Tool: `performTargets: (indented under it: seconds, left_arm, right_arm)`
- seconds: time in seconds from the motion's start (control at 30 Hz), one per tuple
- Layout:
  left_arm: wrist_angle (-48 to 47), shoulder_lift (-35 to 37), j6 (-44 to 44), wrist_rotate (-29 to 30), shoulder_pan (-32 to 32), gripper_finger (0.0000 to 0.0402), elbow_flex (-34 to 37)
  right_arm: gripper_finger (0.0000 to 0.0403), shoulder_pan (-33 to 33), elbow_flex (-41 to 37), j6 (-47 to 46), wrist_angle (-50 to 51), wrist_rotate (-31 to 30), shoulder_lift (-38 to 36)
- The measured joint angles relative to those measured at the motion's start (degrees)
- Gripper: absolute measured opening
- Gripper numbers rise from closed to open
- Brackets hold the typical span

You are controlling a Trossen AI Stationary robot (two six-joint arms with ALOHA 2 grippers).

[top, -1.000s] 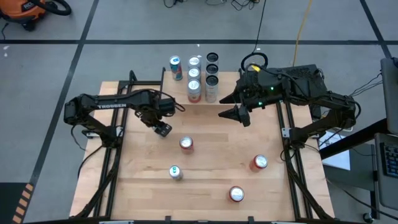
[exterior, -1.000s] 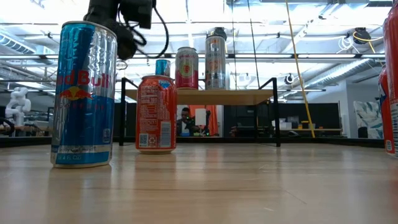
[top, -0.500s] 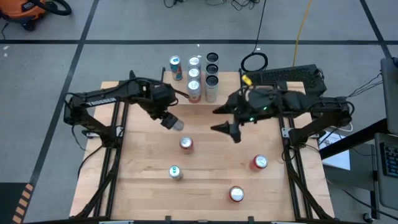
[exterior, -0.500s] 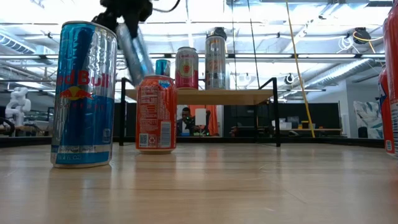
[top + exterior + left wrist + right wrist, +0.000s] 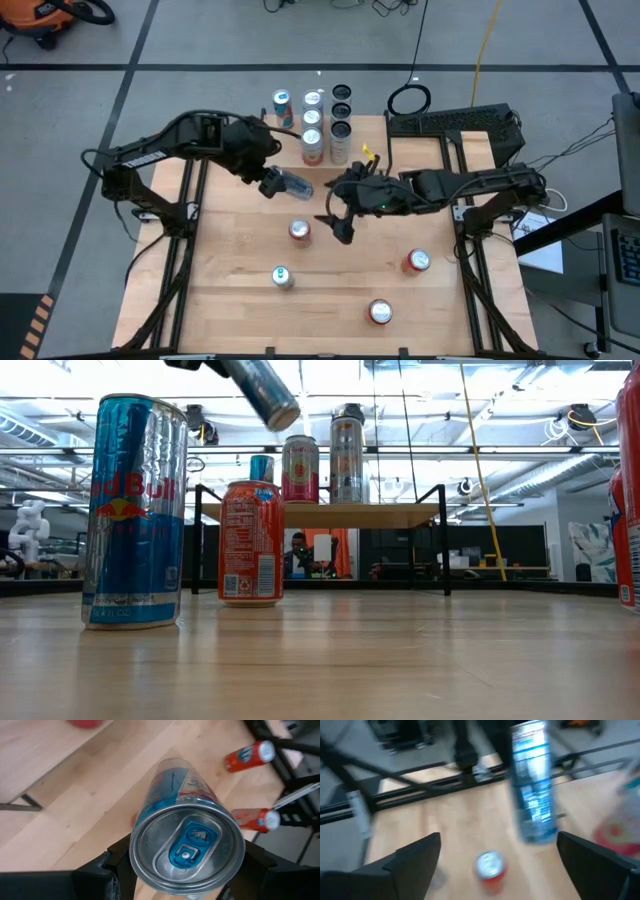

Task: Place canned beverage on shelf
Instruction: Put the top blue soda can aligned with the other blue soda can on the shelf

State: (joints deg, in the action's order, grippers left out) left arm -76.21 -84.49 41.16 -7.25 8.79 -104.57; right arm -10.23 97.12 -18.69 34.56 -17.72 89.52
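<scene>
High view: left gripper (image 5: pixel 272 184) is clamping a blue can (image 5: pixel 295 185) tipped sideways in the air, near the shelf (image 5: pixel 322 152), whose top is partly hidden under cans. Right gripper (image 5: pixel 338 212) is hanging spread wide, holding nothing.
Low view: can (image 5: pixel 262 390) is showing, gripper cropped off.
Left wrist: can top (image 5: pixel 187 849) is blocking the fingers.
Right wrist: blurry.

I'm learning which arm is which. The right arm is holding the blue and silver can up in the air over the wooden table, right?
Not quite: the left gripper holds the blue and silver can in the air over the wooden table. The high view shows it. The right gripper is empty, jaws open.
</scene>
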Motion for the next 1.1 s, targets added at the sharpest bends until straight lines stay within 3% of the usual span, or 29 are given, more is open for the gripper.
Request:
performTargets:
  seconds: [0.27,0.43,0.77,0.9,1.1]
  left_arm:
    - [7.38,-0.02,2.08,-1.52,-1.75,0.0228,-1.62]
    - [10.23,-0.04,3.43,-2.2,-2.34,0.0228,-1.6]
    - [10.91,-0.04,3.71,-2.23,-2.57,0.0228,-1.6]
    - [12.68,-0.04,4.99,-2.9,-2.57,0.0228,-1.6]
    - [13.21,-0.04,5.08,-3.05,-2.57,0.0228,-1.58]
  right_arm:
    - [0.0396,2.07,0.0,8.51,-1.9,-1.99,2.74]
    - [0.0399,2.42,0.0,9.23,-1.78,-7.84,4.16]
    - [0.0392,3.58,0.0,12.95,-1.6,-7.68,4.19]
    - [0.0373,3.58,0.0,14.45,-1.59,-7.63,4.17]
    - [0.0314,3.64,0.0,14.9,-1.78,-7.72,4.17]
